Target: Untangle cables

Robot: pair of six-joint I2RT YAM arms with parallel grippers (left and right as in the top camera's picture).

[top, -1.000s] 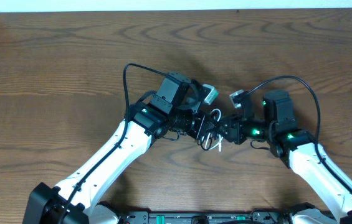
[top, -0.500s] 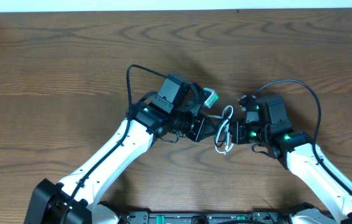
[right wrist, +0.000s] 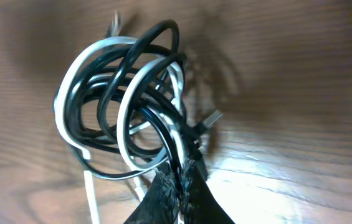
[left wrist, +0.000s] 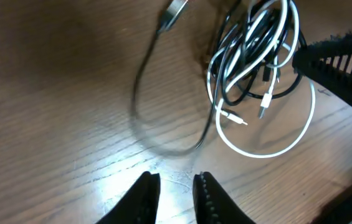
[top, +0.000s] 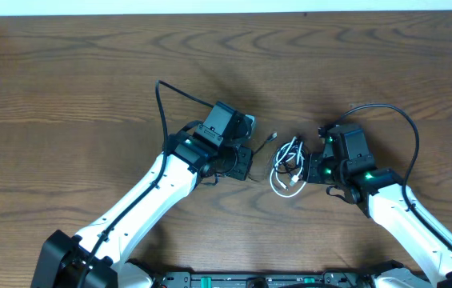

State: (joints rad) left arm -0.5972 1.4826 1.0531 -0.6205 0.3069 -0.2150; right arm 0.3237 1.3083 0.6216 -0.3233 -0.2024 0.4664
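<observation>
Near the table's (top: 66,96) middle, the right gripper (right wrist: 179,180) pinches the black cable (right wrist: 157,121) where it knots with the white cable (right wrist: 126,106); its fingertips hide the exact contact. The bundle lies between both arms. The left gripper (left wrist: 174,194) is slightly spread, holding nothing, with a blurred black strand (left wrist: 147,93) trailing before it toward the far edge.

In the left wrist view the black cable (left wrist: 163,93) is smeared by motion blur along its loose run, and the tangle's top is cut by the frame edge. The right pincer (right wrist: 179,180) hides the strands it pinches, and from overhead the crossings in the white cable (top: 288,160) are too small to tell.
</observation>
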